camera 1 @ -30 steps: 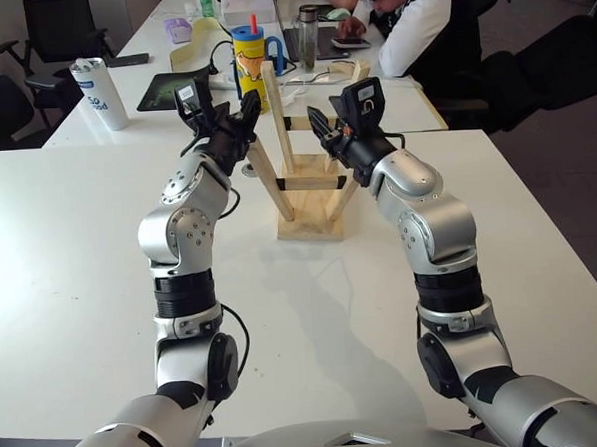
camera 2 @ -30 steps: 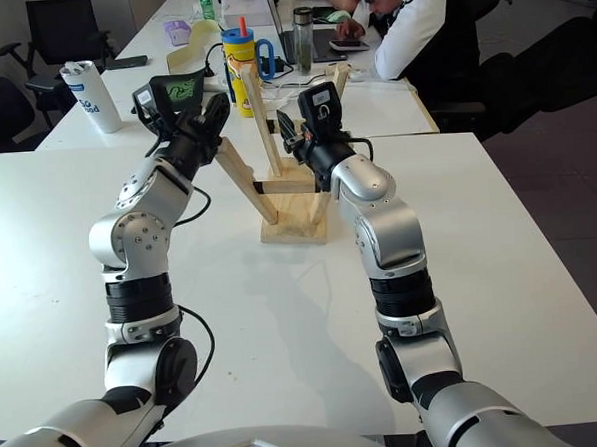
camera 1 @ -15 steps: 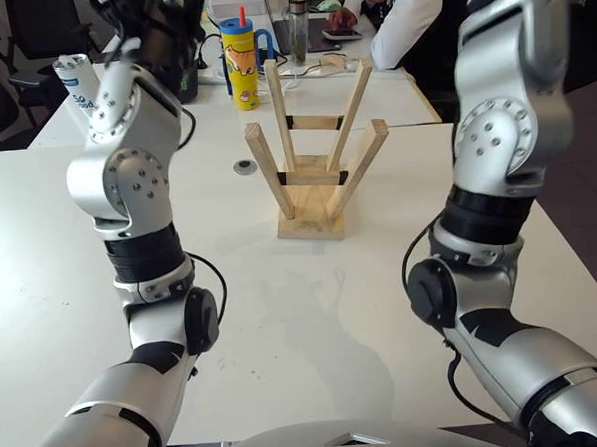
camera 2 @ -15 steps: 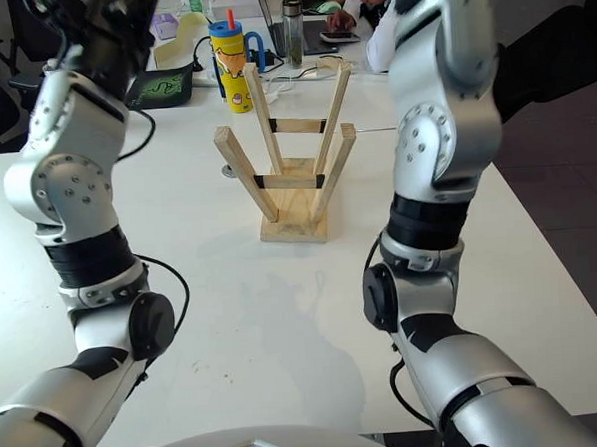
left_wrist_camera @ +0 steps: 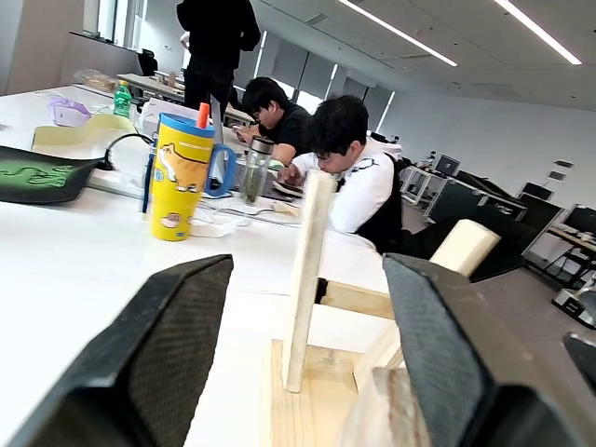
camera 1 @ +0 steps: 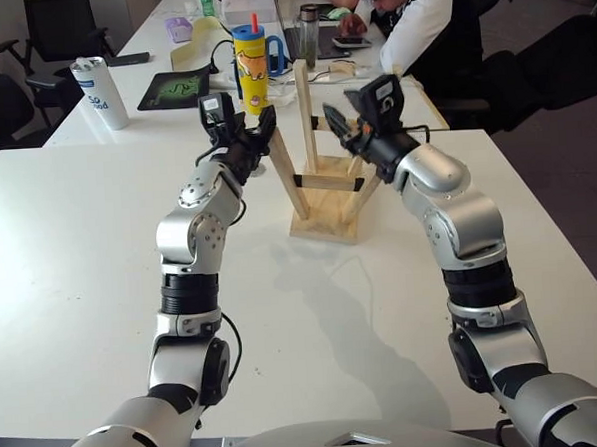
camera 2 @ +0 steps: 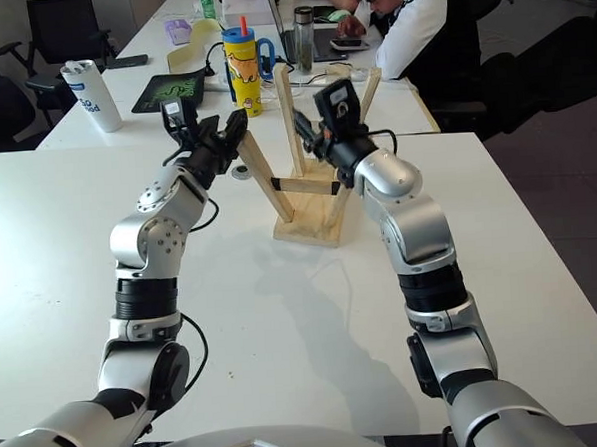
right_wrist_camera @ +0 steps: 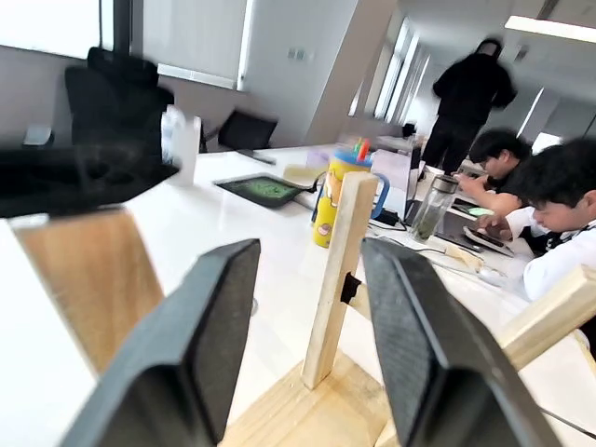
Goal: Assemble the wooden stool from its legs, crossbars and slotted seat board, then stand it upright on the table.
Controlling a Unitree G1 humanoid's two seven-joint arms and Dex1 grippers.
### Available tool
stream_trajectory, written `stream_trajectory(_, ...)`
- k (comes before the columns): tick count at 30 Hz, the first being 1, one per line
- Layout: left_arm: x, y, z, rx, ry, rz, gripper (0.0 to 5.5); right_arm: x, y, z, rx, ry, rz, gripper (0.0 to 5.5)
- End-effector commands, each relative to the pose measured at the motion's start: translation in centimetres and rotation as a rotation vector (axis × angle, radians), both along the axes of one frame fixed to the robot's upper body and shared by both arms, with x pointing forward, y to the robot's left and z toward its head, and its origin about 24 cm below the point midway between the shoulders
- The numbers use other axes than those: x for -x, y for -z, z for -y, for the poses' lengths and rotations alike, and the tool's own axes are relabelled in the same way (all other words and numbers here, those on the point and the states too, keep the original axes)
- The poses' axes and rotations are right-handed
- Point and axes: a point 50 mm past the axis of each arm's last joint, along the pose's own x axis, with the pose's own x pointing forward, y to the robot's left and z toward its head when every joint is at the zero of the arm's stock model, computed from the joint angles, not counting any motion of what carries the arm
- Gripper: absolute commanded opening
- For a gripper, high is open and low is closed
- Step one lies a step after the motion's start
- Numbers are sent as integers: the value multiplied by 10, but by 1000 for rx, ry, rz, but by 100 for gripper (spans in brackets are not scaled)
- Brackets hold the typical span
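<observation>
The wooden stool point(camera 1: 327, 187) stands upside down on the white table point(camera 1: 80, 255), its seat board point(camera 2: 304, 229) flat on the tabletop and its legs and crossbars pointing up. My left gripper point(camera 1: 246, 134) is open at the top of the near left leg point(camera 1: 285, 174). In the left wrist view its fingers point(left_wrist_camera: 168, 363) stand wide apart around a far leg point(left_wrist_camera: 306, 279). My right gripper point(camera 1: 346, 131) is open on the stool's right side, near the top of the near right leg. In the right wrist view its fingers point(right_wrist_camera: 414, 354) frame an upright leg point(right_wrist_camera: 337, 279).
On the table behind stand a yellow cup point(camera 1: 252, 56), a white tumbler point(camera 1: 99, 92), a dark mat point(camera 1: 176, 88) and a bottle point(camera 1: 310, 33); a person sits there. A small round disc point(camera 2: 241, 171) lies left of the stool. The near tabletop is bare.
Both arms were at the stool a second ago, swung up high, and are back down at its legs. The stool now stands slightly farther right.
</observation>
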Motion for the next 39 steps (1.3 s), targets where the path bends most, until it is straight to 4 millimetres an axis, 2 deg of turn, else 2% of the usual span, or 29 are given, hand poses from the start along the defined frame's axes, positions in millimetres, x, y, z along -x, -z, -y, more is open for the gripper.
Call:
stream_trajectory(1, 12, 62, 17, -52, 65, -270, 301, -2, 55, 9, 6, 63, -266, 200)
stream_trajectory(5, 9, 47, 5, -19, 7, -204, 301, -11, 33, 13, -120, 120, -144, 200)
stream_trajectory(9, 2, 21, -24, 36, -130, -91, 301, -11, -16, 18, -340, 139, 94, 200)
stream_trajectory(12, 1, -6, -48, 174, -196, 26, 301, -11, -46, 30, -466, 171, 222, 200)
stream_trajectory(14, 4, -32, -72, 410, -200, 133, 301, -13, -65, 43, -550, 204, 277, 200)
stream_trajectory(16, 5, -42, -100, 506, -250, 187, 301, -17, -78, 58, -585, 259, 315, 200)
stream_trajectory(18, 8, -46, -128, 539, -321, 223, 301, -23, -83, 76, -584, 332, 329, 200)
stream_trajectory(22, 11, -50, -180, 493, -452, 260, 301, -35, -87, 126, -650, 514, 323, 200)
stream_trajectory(24, 12, -55, -190, 474, -466, 281, 301, -35, -95, 128, -658, 478, 358, 200)
stream_trajectory(25, 13, -60, -188, 483, -442, 305, 301, -33, -99, 120, -633, 430, 376, 200)
stream_trajectory(27, 9, -67, -170, 440, -362, 309, 301, -32, -91, 95, -570, 308, 338, 200)
stream_trajectory(29, -2, -55, -138, 423, -255, 225, 301, -29, -59, 64, -517, 184, 187, 200)
stream_trajectory(31, -10, -30, -101, 416, -133, 104, 301, -23, -19, 34, -395, 98, -11, 200)
stream_trajectory(33, -15, 17, -60, 398, -39, -108, 301, -13, 28, 19, -252, 94, -242, 200)
stream_trajectory(35, -10, 68, -15, 312, 63, -309, 301, 3, 69, 15, -98, 100, -448, 200)
stream_trajectory(37, 0, 101, 18, 212, 145, -423, 301, 9, 78, 15, -78, 94, -501, 200)
stream_trajectory(39, 4, 110, 33, 152, 174, -441, 301, 5, 70, 16, -98, 95, -478, 200)
